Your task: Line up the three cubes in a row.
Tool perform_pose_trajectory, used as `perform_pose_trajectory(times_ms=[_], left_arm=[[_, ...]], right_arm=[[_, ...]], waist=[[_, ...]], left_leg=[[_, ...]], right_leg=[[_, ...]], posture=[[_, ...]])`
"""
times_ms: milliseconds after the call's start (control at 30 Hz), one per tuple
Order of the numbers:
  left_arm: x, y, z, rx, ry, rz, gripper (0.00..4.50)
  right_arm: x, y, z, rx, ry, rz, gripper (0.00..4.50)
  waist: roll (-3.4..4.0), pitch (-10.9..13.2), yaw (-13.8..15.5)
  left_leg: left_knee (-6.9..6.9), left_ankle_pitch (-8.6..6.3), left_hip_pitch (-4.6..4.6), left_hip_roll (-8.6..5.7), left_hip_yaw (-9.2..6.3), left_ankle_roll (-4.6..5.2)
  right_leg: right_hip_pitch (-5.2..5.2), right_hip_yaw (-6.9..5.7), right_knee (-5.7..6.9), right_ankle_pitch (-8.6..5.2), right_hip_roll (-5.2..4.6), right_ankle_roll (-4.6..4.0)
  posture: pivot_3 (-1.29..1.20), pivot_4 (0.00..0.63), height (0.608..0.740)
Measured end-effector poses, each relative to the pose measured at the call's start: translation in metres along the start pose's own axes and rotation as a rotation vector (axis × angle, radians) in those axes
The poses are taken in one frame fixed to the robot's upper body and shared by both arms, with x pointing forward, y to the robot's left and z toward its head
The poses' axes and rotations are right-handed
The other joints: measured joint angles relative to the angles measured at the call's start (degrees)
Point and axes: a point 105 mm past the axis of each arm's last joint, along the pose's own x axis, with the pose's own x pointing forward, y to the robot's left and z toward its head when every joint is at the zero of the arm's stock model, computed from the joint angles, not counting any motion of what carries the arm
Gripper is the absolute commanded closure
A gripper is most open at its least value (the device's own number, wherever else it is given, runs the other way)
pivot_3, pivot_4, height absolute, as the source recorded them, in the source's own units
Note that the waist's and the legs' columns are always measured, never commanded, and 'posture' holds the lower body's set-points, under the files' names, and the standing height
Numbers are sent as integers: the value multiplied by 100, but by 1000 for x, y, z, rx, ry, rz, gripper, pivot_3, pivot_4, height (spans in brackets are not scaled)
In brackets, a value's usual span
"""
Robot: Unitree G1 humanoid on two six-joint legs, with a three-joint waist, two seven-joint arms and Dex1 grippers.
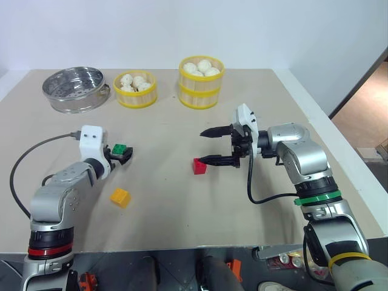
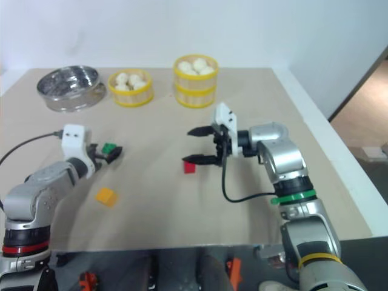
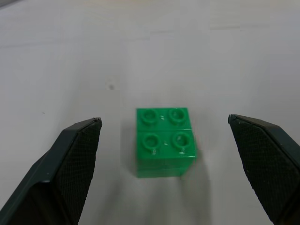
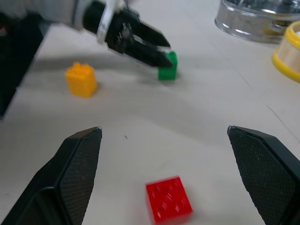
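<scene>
Closest to the camera, the yellow-orange cube [image 1: 120,197] is seen at roughly 7 o'clock on the tan table [image 1: 182,206]. At 9 o'clock the green cube [image 1: 119,149] is framed by the left gripper [image 1: 123,155], jaws wide apart, nothing clamped. Near centre, the red cube [image 1: 199,166] is flanked by the right gripper [image 1: 208,146], jaws spread too. No readable writing is spotted. White walls are seen behind.
</scene>
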Motion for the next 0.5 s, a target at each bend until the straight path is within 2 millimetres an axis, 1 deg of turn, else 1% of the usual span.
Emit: perform_pose_trajectory(times_ms=[100, 233, 333, 400, 467, 500], left_arm=[[2, -1, -2, -5, 18, -3, 0], [6, 0, -3, -17, 33, 0, 0], [8, 4, -7, -23, 54, 17, 814], [9, 4, -10, -36, 68, 25, 1559], [11, 4, -12, -49, 76, 30, 2183], [12, 4, -12, -52, 76, 29, 2591]], right_arm=[[1, 0, 8, 3, -50, -7, 38], [0, -2, 11, -23, -61, -32, 38], [-1, -3, 12, -44, -59, -40, 0], [-1, -3, 12, -54, -57, -42, 0], [-2, -4, 12, -63, -53, -46, 0], [-2, -4, 12, -67, -52, -47, 0]], waist=[[0, 0, -2], [0, 0, 1], [0, 0, -1], [0, 0, 0], [0, 0, 1], [0, 0, 1]], left_leg=[[-1, 0, 0, 0, -1, 0], [0, 0, -1, -2, -1, 0], [0, 0, -1, -2, -1, 0], [0, 0, -1, -2, -2, 0], [0, 0, -1, -2, -2, 0], [0, 0, -2, -2, -2, 0]], right_leg=[[0, 0, 0, 0, 1, 0], [1, 0, 0, 0, -1, 1], [0, 1, 0, 0, 0, 1], [0, 0, 0, 0, 0, 1], [0, 0, 0, 0, 0, 1], [0, 1, 0, 0, 0, 1]], posture=[[0, 150, 740], [0, 150, 740], [0, 150, 740], [0, 150, 740], [0, 150, 740], [0, 150, 740]])
